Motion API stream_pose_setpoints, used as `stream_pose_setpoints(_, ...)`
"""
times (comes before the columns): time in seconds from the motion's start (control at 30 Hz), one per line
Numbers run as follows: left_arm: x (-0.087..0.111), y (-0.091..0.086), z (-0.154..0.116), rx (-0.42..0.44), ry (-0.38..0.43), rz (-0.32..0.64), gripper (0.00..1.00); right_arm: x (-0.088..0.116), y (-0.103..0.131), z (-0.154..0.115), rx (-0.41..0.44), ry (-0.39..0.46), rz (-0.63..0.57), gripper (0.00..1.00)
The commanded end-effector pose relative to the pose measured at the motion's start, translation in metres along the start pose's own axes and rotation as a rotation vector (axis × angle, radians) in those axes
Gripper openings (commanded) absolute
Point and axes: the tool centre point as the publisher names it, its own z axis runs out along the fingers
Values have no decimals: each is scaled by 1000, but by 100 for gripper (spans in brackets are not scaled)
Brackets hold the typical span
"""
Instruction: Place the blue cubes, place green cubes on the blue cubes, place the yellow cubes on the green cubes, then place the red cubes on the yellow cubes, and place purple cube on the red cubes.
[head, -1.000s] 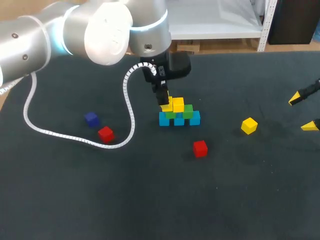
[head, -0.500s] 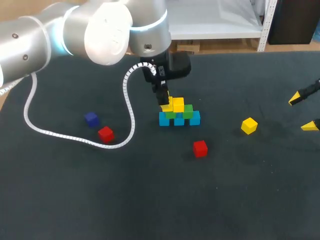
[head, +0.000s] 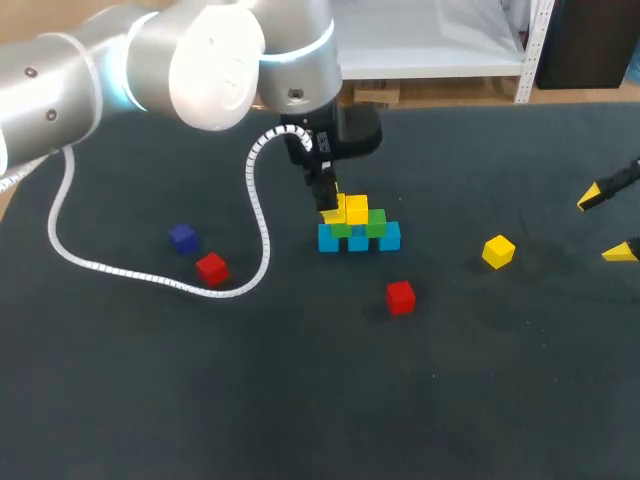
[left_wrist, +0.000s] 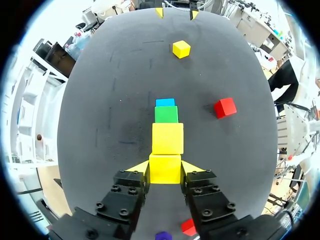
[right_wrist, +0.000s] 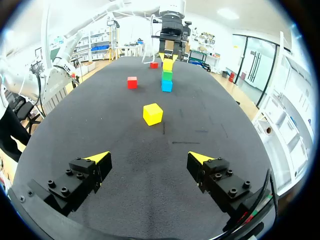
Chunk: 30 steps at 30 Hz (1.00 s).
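A small pyramid stands mid-table: a row of blue cubes (head: 358, 240), green cubes (head: 376, 223) on them, and a yellow cube (head: 357, 209) on top. My left gripper (head: 330, 207) is at the pyramid's left top, shut on a second yellow cube (left_wrist: 165, 168) that sits beside the first yellow cube (left_wrist: 167, 138). Beyond these the green cube (left_wrist: 166, 114) and blue cube (left_wrist: 165, 102) line up. My right gripper (right_wrist: 150, 160) hangs open and empty at the table's right edge (head: 605, 225), with a loose yellow cube (right_wrist: 152, 114) ahead of it.
Loose cubes lie around the pyramid: a yellow cube (head: 498, 251) to the right, a red cube (head: 400, 297) in front, another red cube (head: 211, 268) and a purple cube (head: 182, 238) to the left. The left arm's white cable (head: 110, 268) trails over the table's left part.
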Motion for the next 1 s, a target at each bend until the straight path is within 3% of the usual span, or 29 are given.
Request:
stream_pose_setpoints(0.03,-1,4,0,8,4,1,34,0,0,0,0,-1,-1,100)
stream_pose_setpoints(0.2,-2,4,0,10,3,2,41,0,0,0,0,-1,-1,100)
stream_pose_setpoints(0.57,-2,4,0,12,4,-1,45,0,0,0,0,-1,-1,100)
stream_pose_setpoints(0.6,-1,4,0,11,4,-3,48,0,0,0,0,-1,-1,100)
stream_pose_setpoints(0.63,-1,4,-1,11,6,-4,57,0,0,0,0,-1,-1,100)
stream_pose_setpoints(0.7,1,3,-6,-5,3,5,95,0,0,0,0,-1,-1,100)
stream_pose_setpoints(0.73,2,3,-8,-7,3,7,100,0,0,0,0,-1,-1,100)
stream_pose_setpoints(1.0,19,-3,-34,-56,-51,39,100,0,0,0,0,-1,-1,100)
